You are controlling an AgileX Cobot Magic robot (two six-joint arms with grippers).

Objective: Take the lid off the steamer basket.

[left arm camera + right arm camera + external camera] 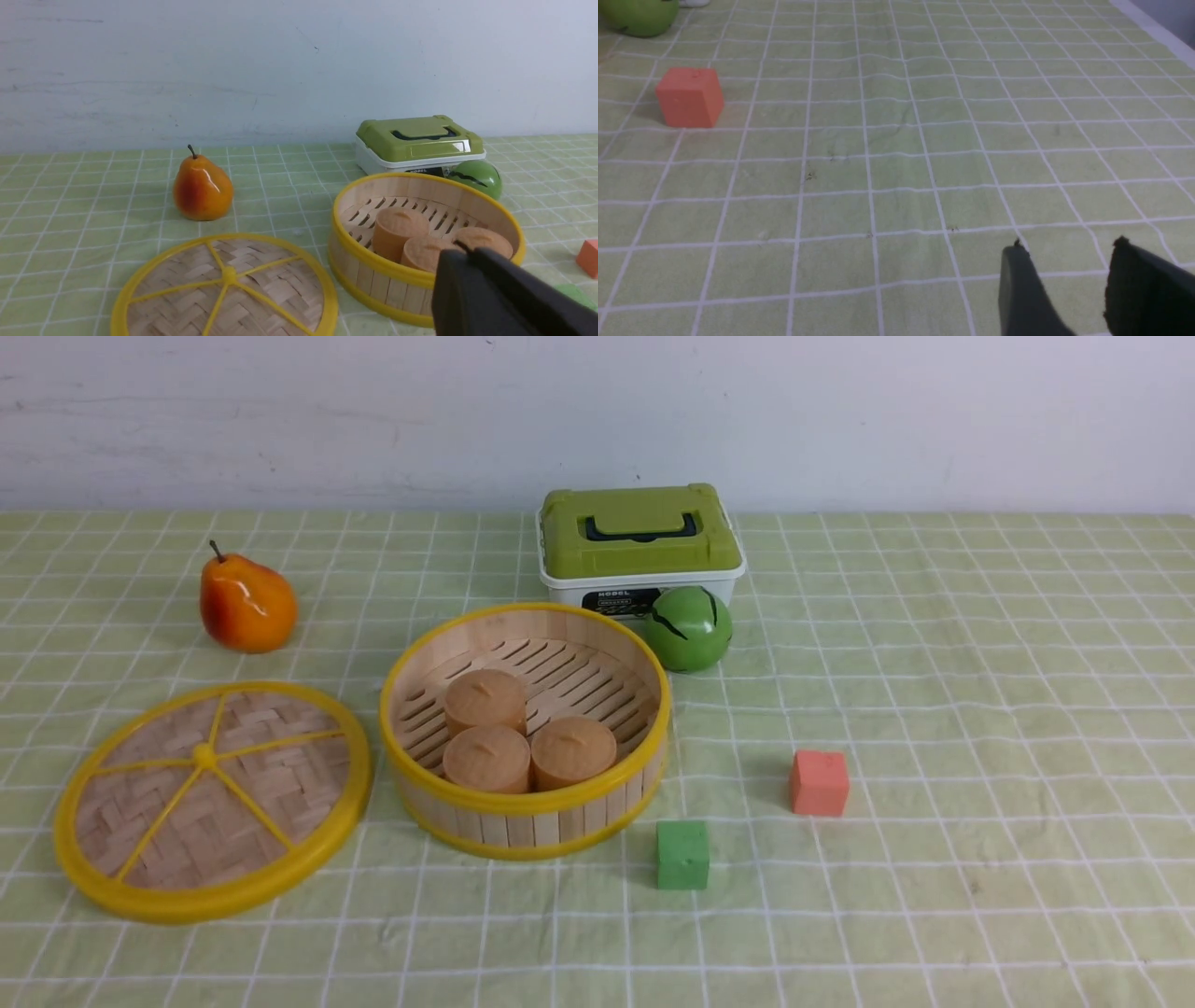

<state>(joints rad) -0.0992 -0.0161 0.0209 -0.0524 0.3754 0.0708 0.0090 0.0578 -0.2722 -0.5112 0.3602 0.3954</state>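
The lid (213, 801), a woven bamboo disc with a yellow rim and spokes, lies flat on the cloth to the left of the steamer basket (525, 803), apart from it. The basket stands uncovered and holds three tan round buns (485, 700). In the left wrist view the lid (224, 289) and the basket (373, 275) show again, and my left gripper (467, 250) is shut on nothing, its black fingers pressed together. Over bare cloth, my right gripper (1066, 247) is open and empty. Neither arm shows in the front view.
An orange pear (246, 604) sits at the back left. A white box with an olive-green lid (639, 537) and a green ball (689, 628) stand behind the basket. A green cube (682, 855) and a red cube (819, 783) lie to the basket's right.
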